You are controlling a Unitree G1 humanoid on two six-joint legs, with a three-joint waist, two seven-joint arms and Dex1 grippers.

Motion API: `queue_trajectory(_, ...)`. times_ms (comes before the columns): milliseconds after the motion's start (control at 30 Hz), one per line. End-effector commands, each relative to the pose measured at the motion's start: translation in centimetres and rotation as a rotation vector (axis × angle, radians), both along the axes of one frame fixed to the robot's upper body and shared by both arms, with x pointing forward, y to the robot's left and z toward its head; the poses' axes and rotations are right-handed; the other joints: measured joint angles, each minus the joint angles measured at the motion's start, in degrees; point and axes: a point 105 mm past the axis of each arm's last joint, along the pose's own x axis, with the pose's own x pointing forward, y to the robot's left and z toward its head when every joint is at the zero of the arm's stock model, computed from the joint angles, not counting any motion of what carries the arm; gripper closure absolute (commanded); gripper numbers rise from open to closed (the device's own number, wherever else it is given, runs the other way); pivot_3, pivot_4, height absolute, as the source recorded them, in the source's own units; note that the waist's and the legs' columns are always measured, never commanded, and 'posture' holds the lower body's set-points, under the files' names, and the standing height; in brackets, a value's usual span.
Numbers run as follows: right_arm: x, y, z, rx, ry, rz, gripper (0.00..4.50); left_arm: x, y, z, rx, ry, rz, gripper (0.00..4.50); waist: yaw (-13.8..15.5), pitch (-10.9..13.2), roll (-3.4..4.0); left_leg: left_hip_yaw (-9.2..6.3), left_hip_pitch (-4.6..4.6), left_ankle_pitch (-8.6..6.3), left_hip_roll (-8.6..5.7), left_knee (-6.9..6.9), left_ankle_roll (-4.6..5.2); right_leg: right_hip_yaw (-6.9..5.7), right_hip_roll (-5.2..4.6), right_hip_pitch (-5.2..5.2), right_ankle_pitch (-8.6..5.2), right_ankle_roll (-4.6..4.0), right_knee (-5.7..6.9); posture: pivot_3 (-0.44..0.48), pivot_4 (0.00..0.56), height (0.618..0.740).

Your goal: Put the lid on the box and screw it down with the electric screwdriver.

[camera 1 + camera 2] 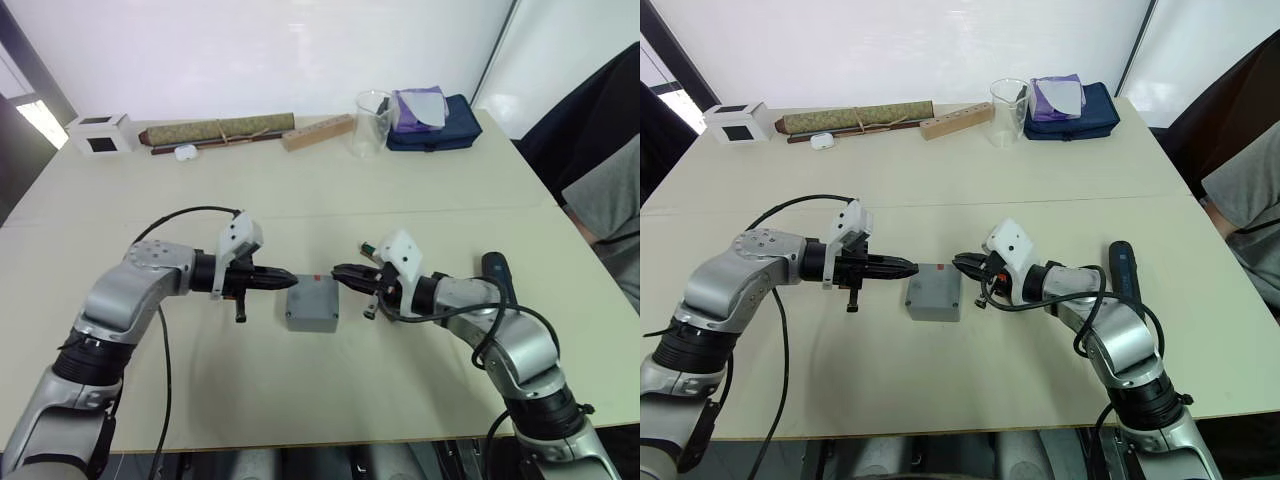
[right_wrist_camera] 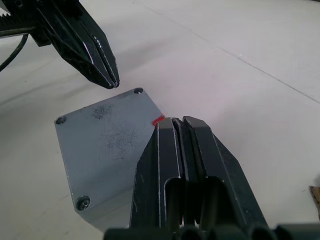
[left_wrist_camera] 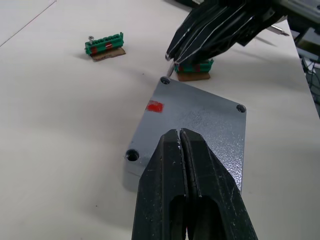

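Lid point(image 3: 200, 125) sits on box point(image 1: 313, 308), mid-tabletop point(image 1: 300, 390). Left gripper point(image 1: 284, 277) and right gripper point(image 1: 340, 271) flank it at the far corners, jaws together, empty. Screwdriver point(image 1: 498, 274) lies beside right arm. Beaker point(image 1: 372, 123) at back.

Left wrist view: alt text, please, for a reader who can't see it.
The lid lies on the grey box, with the shut left gripper above its near edge. The right gripper, also shut, points at a corner screw hole; two green terminal blocks lie beyond.
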Motion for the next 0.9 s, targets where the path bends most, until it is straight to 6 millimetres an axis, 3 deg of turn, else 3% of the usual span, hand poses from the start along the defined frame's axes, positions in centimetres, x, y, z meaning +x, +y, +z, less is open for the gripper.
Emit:
queue_trajectory(33,0.1,0.2,0.8,0.009,-0.041,0.008,4.41,0.1,-0.2,1.3,-0.015,-0.043,-0.008,4.5,0.02,0.0,0.0,0.0,0.0,0.0,0.0,0.0,0.0,0.0,0.0,0.0,0.0,0.0,0.0,0.0,0.15,0.74)
queue_trajectory(700,0.7,-0.4,0.0,-0.024,-0.027,-0.021,4.41,0.2,-0.9,1.8,-0.026,-0.05,-0.011,4.5,0.07,0.0,0.0,0.01,0.0,0.0,0.0,0.0,0.0,0.0,-0.01,0.0,0.0,0.0,0.0,0.0,0.15,0.74)
queue_trajectory(800,0.7,-0.4,0.1,-0.021,-0.028,-0.02,3.61,0.3,-0.9,2.0,-0.03,-0.052,-0.012,4.5,0.06,0.0,0.0,0.01,0.0,0.0,0.0,0.0,0.0,0.0,-0.01,0.0,0.0,0.0,0.0,0.0,0.15,0.74)
queue_trajectory(900,0.5,-0.5,0.5,-0.014,-0.029,-0.013,2.4,0.2,-0.9,2.4,-0.044,-0.054,-0.013,4.5,0.06,0.0,0.0,0.01,0.0,0.0,0.0,0.0,0.0,0.0,0.0,0.0,0.0,0.0,0.0,0.0,0.15,0.74)
